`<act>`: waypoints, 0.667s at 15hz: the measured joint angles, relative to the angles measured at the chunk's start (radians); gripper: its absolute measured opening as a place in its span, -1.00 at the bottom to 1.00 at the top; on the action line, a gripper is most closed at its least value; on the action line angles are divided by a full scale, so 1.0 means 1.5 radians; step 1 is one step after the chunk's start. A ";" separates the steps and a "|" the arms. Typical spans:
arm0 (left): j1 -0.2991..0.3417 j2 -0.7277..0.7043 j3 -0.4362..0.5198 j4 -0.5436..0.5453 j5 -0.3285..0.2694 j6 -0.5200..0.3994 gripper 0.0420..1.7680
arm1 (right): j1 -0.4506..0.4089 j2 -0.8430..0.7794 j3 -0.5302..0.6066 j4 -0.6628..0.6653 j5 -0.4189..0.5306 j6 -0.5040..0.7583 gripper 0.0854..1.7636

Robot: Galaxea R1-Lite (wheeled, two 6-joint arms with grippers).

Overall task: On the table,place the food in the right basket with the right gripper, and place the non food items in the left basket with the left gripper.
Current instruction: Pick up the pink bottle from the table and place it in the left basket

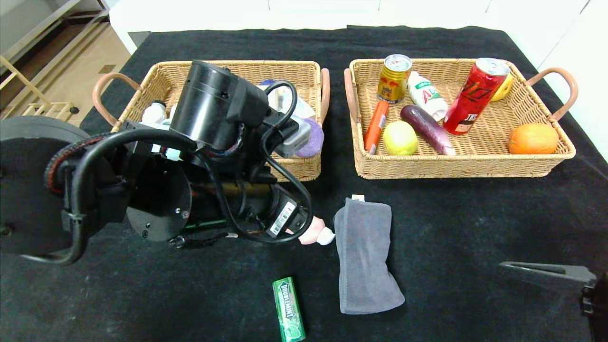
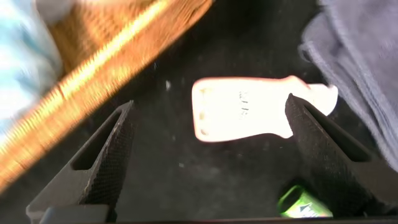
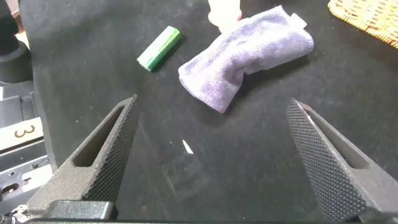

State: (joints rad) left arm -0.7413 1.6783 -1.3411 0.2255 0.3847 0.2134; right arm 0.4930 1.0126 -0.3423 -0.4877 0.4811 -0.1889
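Straddling the pink bottle (image 2: 242, 109), left gripper (image 2: 208, 155) fingers spread wide, apparently untouching.

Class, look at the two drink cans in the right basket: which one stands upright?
The short gold can at the back of the right wicker basket stands upright; the taller red can leans tilted.

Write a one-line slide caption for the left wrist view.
Open left gripper hovers above the pink bottle lying on the table, beside the grey towel.

Bystanders in my right-hand basket

I see a purple eggplant (image 1: 427, 129), round orange (image 1: 533, 138) at four o'clock, red can (image 1: 476, 95), gold can (image 1: 394, 78) at eleven, white bottle (image 1: 426, 94).
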 joint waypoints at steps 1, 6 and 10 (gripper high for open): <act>0.001 -0.003 -0.004 0.006 -0.020 0.039 0.94 | -0.001 0.001 0.000 0.000 0.000 0.000 0.94; 0.002 -0.019 -0.126 0.280 -0.101 0.122 0.94 | -0.004 0.000 -0.003 -0.001 0.001 0.000 0.94; -0.008 0.006 -0.194 0.330 -0.106 0.183 0.94 | -0.006 -0.009 -0.005 -0.003 0.000 0.000 0.94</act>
State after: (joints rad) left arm -0.7528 1.6870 -1.6323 0.7211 0.2260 0.4883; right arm 0.4845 0.9987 -0.3496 -0.4915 0.4815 -0.1885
